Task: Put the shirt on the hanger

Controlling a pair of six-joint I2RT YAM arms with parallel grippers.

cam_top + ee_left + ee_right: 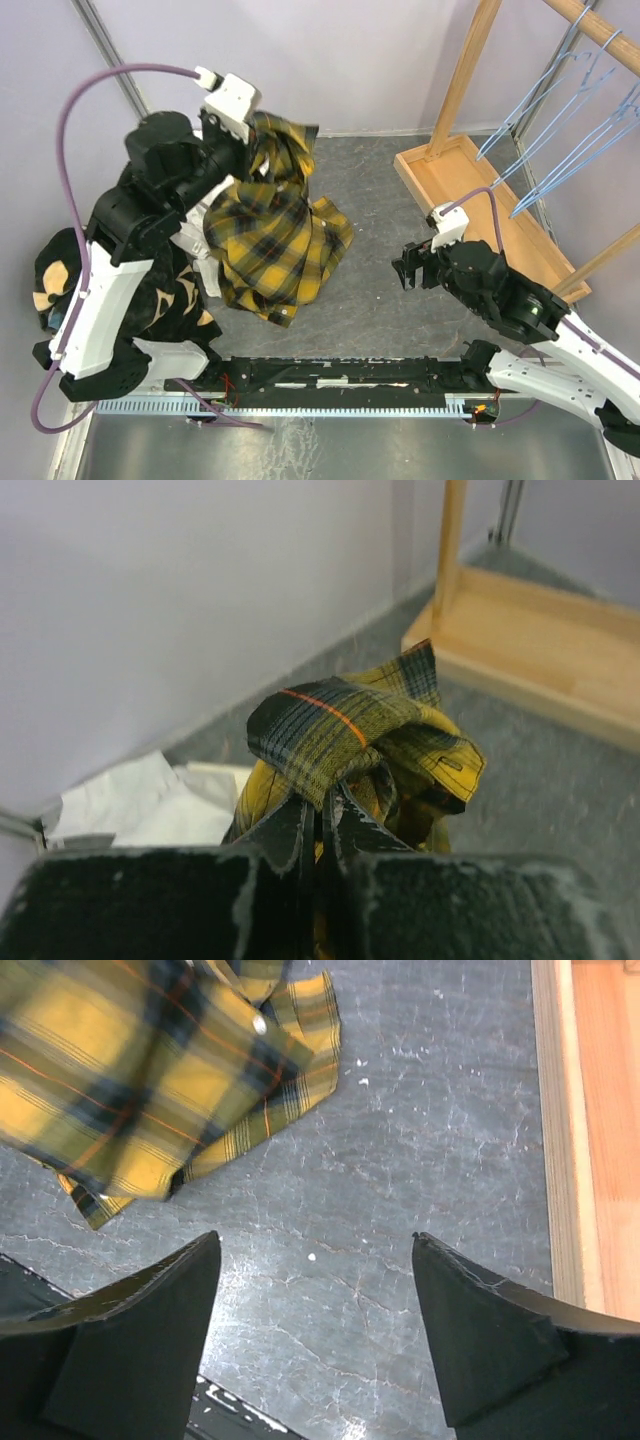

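Grey mottled table [380,190] fills the scene, with pale lilac walls behind it. A wooden rack [440,180] stands at its far right, and several light-blue wire hangers [527,106] hang from the rack's rail, well apart from the shirt.

The left gripper [248,150] is raised over the far left part of the table and is clamped tight on a bunched fold of the shirt [270,240]. In the left wrist view the two fingers [322,815] meet on the yellow and black plaid, and a roll of cloth [340,720] bulges just above them. From that grip the shirt hangs down and spreads onto the table, its lower edge lying crumpled toward the near side. A white garment [140,800] lies against the wall behind it, and a black fleece with tan patches [185,300] sits at the left by the arm's base.

The right gripper [408,268] hovers well above bare table between the shirt and the rack, its jaws spread wide and holding nothing. Its own camera shows the fingers [140,1340] parted over grey surface, the shirt's hem [130,1070] with one white button lying ahead to the left, and the rack's wooden base [600,1110] along the right edge
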